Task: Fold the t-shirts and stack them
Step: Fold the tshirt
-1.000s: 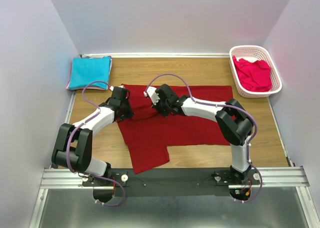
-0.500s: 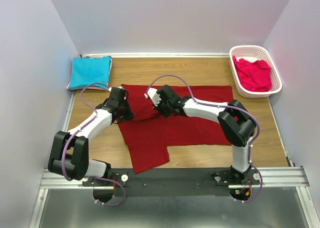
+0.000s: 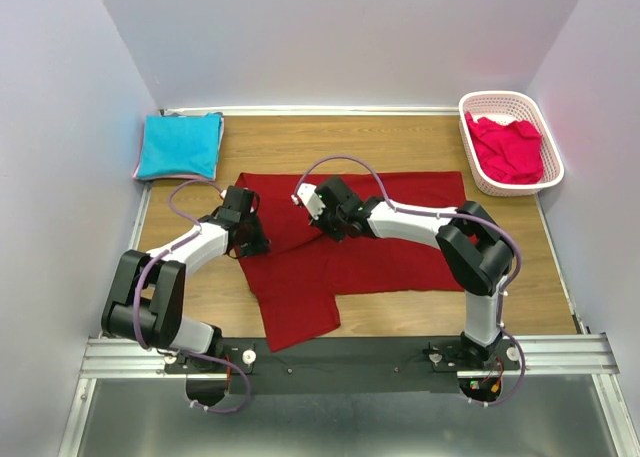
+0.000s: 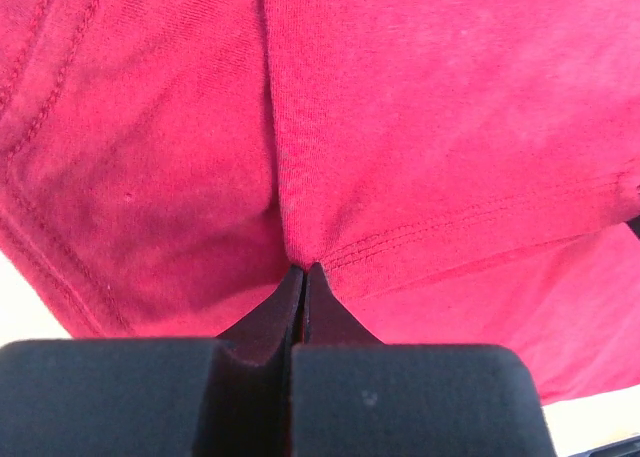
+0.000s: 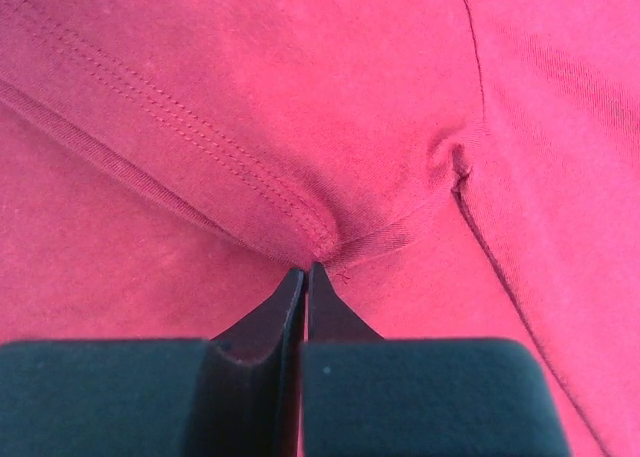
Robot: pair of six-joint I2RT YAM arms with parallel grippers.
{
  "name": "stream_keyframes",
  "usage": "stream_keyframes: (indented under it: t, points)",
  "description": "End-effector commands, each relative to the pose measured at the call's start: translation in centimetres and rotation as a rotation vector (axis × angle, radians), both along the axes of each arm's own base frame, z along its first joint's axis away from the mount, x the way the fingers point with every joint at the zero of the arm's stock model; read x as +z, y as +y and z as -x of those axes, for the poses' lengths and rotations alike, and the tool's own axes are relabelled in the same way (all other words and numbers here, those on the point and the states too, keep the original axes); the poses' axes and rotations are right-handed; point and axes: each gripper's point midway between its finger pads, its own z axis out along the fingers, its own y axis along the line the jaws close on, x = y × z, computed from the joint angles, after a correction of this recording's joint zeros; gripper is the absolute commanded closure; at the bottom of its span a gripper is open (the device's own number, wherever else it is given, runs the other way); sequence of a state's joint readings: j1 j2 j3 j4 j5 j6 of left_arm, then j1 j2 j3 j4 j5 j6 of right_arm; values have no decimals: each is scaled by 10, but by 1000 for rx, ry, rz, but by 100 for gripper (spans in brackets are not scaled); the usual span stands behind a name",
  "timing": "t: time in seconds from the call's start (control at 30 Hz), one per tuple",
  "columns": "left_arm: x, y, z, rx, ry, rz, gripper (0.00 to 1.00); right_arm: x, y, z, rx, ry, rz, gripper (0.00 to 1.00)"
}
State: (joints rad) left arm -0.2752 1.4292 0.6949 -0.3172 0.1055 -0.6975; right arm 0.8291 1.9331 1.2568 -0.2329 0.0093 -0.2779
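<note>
Over at the far left corner of the desk [image 3: 330, 142], the turquoise t-shirt [image 3: 178, 145] lies folded into a neat square, well apart from both arms.

Next along, the left pincer [image 3: 252, 239] is down on the left edge of the dark red t-shirt [image 3: 400, 247]. This shirt is spread across the middle of the desk, with one flap hanging towards the near edge. From the left wrist camera its two black fingers [image 4: 280, 312] are pressed together with no gap showing. A small pinch of the red cloth is caught at their tips, right beside a stitched hem.

A little to the right, the right pincer [image 3: 338, 229] is down on the same shirt, nearer its far edge. Seen from the right wrist, its fingers [image 5: 325, 317] are likewise closed tight. The cloth puckers into a little gathered fold where the tips nip it, just below a double line of stitching.

At the far right corner stands the white latticed basket [image 3: 548, 182]. The pinkish-red t-shirt [image 3: 508, 147] is crumpled inside it, untouched by either arm.
</note>
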Motion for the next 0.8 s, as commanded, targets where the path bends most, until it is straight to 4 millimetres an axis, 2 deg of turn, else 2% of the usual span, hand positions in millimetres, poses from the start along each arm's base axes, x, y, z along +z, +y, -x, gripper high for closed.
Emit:
stream_keyframes:
  t: [0.0, 0.13, 0.17, 0.23, 0.3, 0.33, 0.43, 0.47, 0.5, 0.53, 0.6, 0.63, 0.7, 0.73, 0.77]
  points:
    - [-9, 0, 9, -5, 28, 0, 100, 3, -7, 5, -12, 18, 5, 90]
    - [-11, 1, 10, -1, 33, -5, 100, 4, -3, 8, -2, 39, -14, 79]
    - [-8, 1, 9, -3, 25, -2, 97, 6, -1, 8, 2, 40, -19, 76]
    - [-5, 2, 9, 2, 20, -6, 89, 11, -2, 10, 1, 42, -23, 66]
    - [5, 3, 6, 9, -3, -11, 79, 18, -6, 12, -8, 39, -21, 59]
    - [8, 5, 7, 12, -8, -16, 76, 15, -9, 13, -12, 44, -11, 59]
    - [33, 9, -3, 26, -74, -32, 61, 29, -24, 10, -58, 33, -26, 55]
    - [44, 11, -7, 32, -108, -34, 53, 42, -28, 8, -73, 16, -53, 53]
    - [50, 15, -11, 47, -127, -52, 49, 46, -31, 8, -89, 32, -76, 52]
    - [59, 17, -16, 55, -150, -49, 46, 52, -43, -3, -132, 32, -97, 51]
    - [80, 25, -37, 82, -230, -83, 41, 66, -58, -16, -214, 29, -147, 41]
    - [84, 27, -44, 85, -248, -92, 41, 70, -80, -36, -301, 23, -166, 37]
    - [91, 33, -68, 99, -278, -121, 44, 68, -104, -57, -449, 61, -212, 33]
    - [88, 35, -82, 108, -270, -130, 48, 71, -129, -76, -578, 87, -270, 33]
    - [86, 36, -90, 111, -271, -138, 50, 72, -144, -86, -619, 80, -275, 33]
